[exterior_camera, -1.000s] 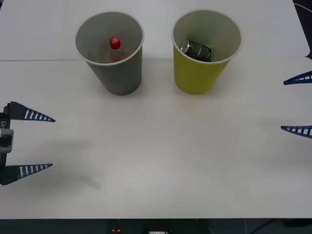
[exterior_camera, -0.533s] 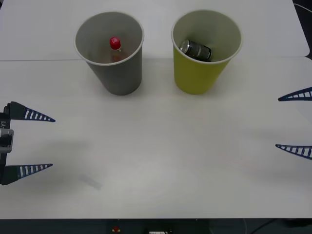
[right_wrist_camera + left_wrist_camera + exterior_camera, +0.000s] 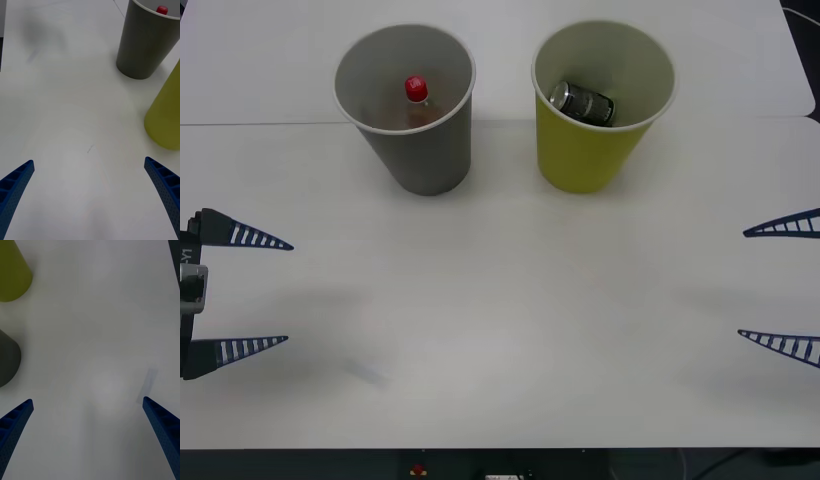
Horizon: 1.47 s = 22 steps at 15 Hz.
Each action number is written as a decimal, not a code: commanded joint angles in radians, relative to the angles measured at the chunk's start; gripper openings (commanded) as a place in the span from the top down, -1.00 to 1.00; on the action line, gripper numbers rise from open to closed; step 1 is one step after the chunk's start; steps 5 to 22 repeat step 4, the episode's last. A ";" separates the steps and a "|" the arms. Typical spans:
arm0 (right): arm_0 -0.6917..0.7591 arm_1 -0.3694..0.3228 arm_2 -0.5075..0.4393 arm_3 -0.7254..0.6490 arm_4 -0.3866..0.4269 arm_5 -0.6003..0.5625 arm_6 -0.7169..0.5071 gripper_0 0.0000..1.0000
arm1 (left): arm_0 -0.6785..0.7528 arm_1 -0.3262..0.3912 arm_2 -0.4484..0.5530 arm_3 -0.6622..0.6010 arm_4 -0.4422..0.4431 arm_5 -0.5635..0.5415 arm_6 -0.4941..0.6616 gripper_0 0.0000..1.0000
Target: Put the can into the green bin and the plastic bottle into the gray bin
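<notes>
Both items sitting in correct bins already: can (image 3: 581, 102) lying tilted inside green bin (image 3: 590, 160), plastic bottle (image 3: 417, 100) standing inside gray bin (image 3: 425, 160) w/ red cap poking up near rim level. Bins standing upright, side by side at far end of table (image 3: 500, 330), close but not touching

Left gripper (image 3: 250, 292) hovering at left edge of table, fingers spread wide, holding nothing. Right gripper (image 3: 785, 285) hovering at right edge, fingers also spread wide, nothing btwn them. Both well apart from bins

From right wrist cam: looking across bare table toward gray bin (image 3: 147, 45) and green bin (image 3: 167, 112), red cap peeking over gray rim. From left wrist cam: catching lower sides of green bin (image 3: 13, 273) and gray bin (image 3: 7, 360) at frame edge

Judging task as basically done, nothing left to grab

Risks from here, as guesses: swinging an arm back in toward centre and clipping a bin, tipping it and spilling contents; bins being light paper-cup type w/ narrow bases, so toppling easily from a side bump. Bottle looking top-heavy inside, maybe shifting if bin nudged. Can resting at a slant, maybe rolling inside bin if jolted. Safest option prob. pulling arms straight away, not crossing over bins
</notes>
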 commanded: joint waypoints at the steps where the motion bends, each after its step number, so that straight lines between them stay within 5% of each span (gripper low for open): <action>1: 0.010 0.002 -0.002 -0.010 0.001 0.000 0.002 -1.00 | 0.000 0.000 0.000 0.000 0.000 0.000 0.000 -1.00; 22: 0.013 0.002 0.001 -0.010 -0.005 -0.001 0.002 -1.00 | 0.000 0.000 0.000 0.000 0.000 0.000 0.000 -1.00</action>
